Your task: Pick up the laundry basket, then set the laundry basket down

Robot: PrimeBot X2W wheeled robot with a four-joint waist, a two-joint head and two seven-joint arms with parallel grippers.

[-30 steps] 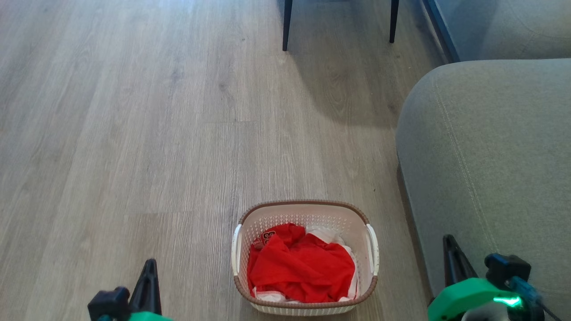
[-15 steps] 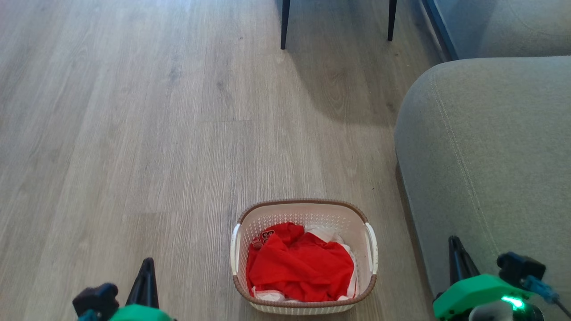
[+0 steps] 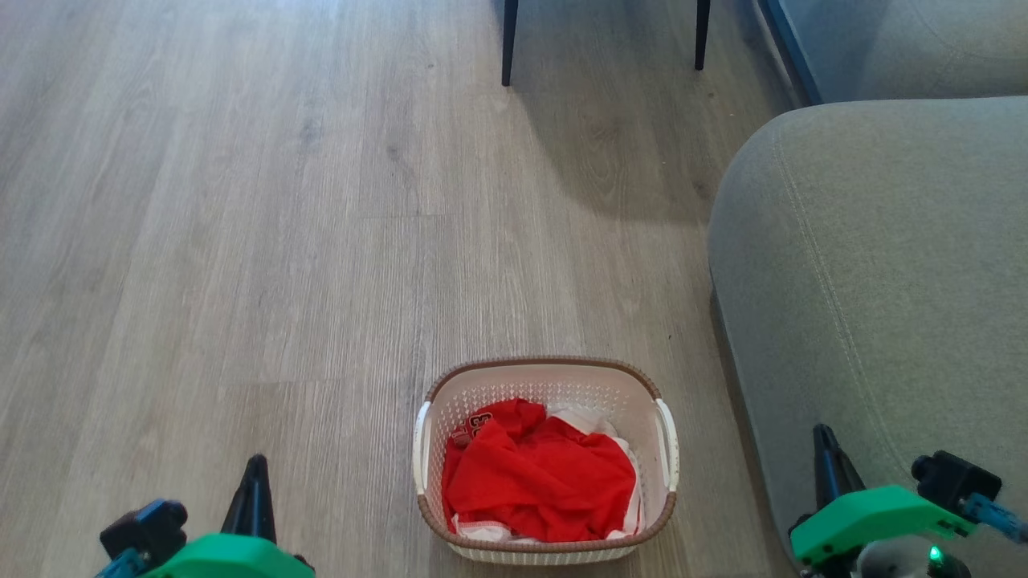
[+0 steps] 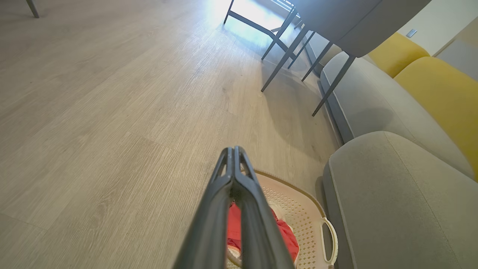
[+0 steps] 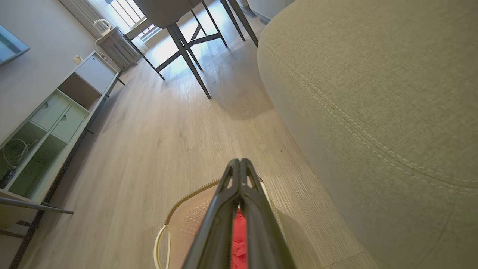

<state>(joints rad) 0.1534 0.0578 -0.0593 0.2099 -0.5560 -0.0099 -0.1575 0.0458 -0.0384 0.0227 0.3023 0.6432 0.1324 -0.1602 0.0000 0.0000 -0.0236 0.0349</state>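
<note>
- Cream-white perforated plastic laundry basket with a brown woven-look rim (image 3: 554,388): it stands upright on the pale wood-plank floor (image 3: 241,241). It holds a crumpled red garment (image 3: 546,482) and a little white cloth (image 3: 590,419). The grey upholstered sofa arm (image 3: 867,281) lies just to the basket's right.
- My left tool (image 3: 256,474): to the basket's left and nearer me, well apart from it, with fingers pressed together and nothing held.
- My right tool (image 3: 823,441): to the basket's right and nearer me, in front of the sofa arm, with fingers likewise together and empty.
- Stage: the scene fits a basket waiting to be lifted and equally one already set back down. The hazards below are judgements only.
- Hazard, pushing: if I approach the basket's white side handles (image 3: 419,445) with fingers together, they could not take hold. I judge they would shove the light basket along the smooth floor.
- Hazard, crowding: the strip of floor to the basket's right is narrow. My right tool could rub the sofa arm there or knock the rim and tilt the basket.
- Hazard, uneven carry: if one side rises above the other, the basket tips and the loosely heaped garment may slide out.
- Hazard, snagging: a fingertip caught in a perforation or under the rim would drag the basket with any move away from it.
</note>
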